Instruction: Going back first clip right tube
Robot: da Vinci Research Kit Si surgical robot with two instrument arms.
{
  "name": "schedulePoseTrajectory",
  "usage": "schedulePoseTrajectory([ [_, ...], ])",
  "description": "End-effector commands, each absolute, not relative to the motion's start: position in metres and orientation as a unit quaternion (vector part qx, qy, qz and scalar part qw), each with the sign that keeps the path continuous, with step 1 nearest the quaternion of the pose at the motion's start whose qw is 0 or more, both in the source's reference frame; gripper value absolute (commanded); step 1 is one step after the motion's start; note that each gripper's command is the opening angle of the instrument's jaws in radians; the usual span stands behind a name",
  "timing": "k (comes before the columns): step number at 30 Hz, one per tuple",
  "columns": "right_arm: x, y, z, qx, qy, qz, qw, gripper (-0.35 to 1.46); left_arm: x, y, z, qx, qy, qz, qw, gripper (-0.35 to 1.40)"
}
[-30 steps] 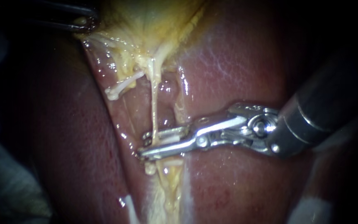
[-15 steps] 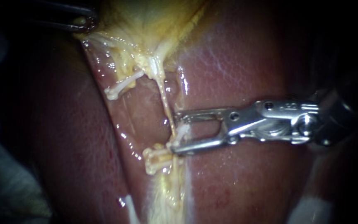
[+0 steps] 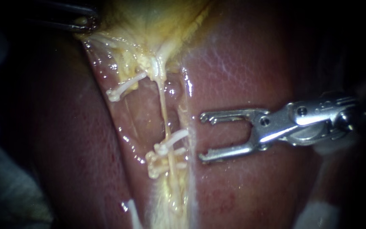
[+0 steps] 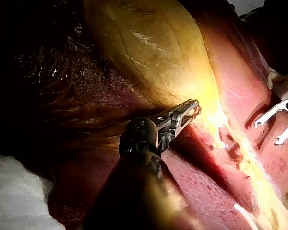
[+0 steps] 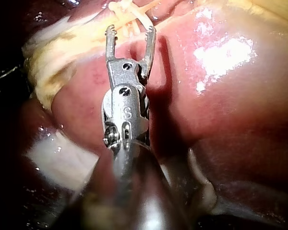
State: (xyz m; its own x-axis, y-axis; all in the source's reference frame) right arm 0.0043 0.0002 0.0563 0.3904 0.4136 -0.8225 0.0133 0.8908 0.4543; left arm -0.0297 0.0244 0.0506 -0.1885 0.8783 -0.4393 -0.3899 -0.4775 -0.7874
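A thin pale right tube (image 3: 163,108) runs down the groove between the liver lobes. A white clip (image 3: 172,141) sits across it, just above an older white clip cluster (image 3: 159,164). My right instrument (image 3: 201,137) stands just right of the clip, jaws open and empty, clear of the tube. The right wrist view shows the same open jaws (image 5: 130,30) just short of the clip (image 5: 127,10). A short left tube stump bears its own clip (image 3: 123,88). My left instrument (image 3: 85,21) is shut on yellow gallbladder tissue (image 4: 182,62), holding it up; its jaws (image 4: 191,108) show in the left wrist view.
Red liver (image 3: 250,63) flanks the groove on both sides. Pale yellow fatty tissue (image 3: 170,199) fills the groove below the clips. A loose white piece (image 3: 130,210) lies low in the groove. White gauze (image 3: 318,214) shows at the lower left.
My right instrument's jaws, closed around the right tube a second ago, have opened, left a white clip on it and drawn back to the right. The left instrument has not moved.
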Motion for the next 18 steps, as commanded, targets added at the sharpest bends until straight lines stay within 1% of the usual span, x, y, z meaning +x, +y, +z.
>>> schedulePoseTrajectory([
  [1,0.0041,0.0003,0.0559,0.192,0.536,0.122,0.813,0.50,-0.0297,0.0245,0.0506,-0.463,-0.264,0.724,0.438,-0.35],
  [5,0.0033,0.0007,0.0545,0.172,0.512,0.111,0.834,0.50,-0.0299,0.0244,0.0508,-0.463,-0.263,0.724,0.438,-0.35],
  [8,0.0027,0.0010,0.0539,0.169,0.497,0.102,0.845,0.50,-0.0306,0.0242,0.0513,-0.463,-0.260,0.725,0.439,-0.35],
  [10,0.0024,0.0011,0.0539,0.170,0.497,0.102,0.845,0.50,-0.0312,0.0240,0.0518,-0.463,-0.258,0.725,0.440,-0.35],
  [15,0.0019,0.0012,0.0539,0.182,0.499,0.086,0.843,0.49,-0.0331,0.0238,0.0538,-0.464,-0.257,0.726,0.438,-0.35],
  [18,0.0017,0.0013,0.0539,0.190,0.495,0.077,0.845,0.49,-0.0340,0.0236,0.0549,-0.462,-0.258,0.729,0.435,-0.35],
])
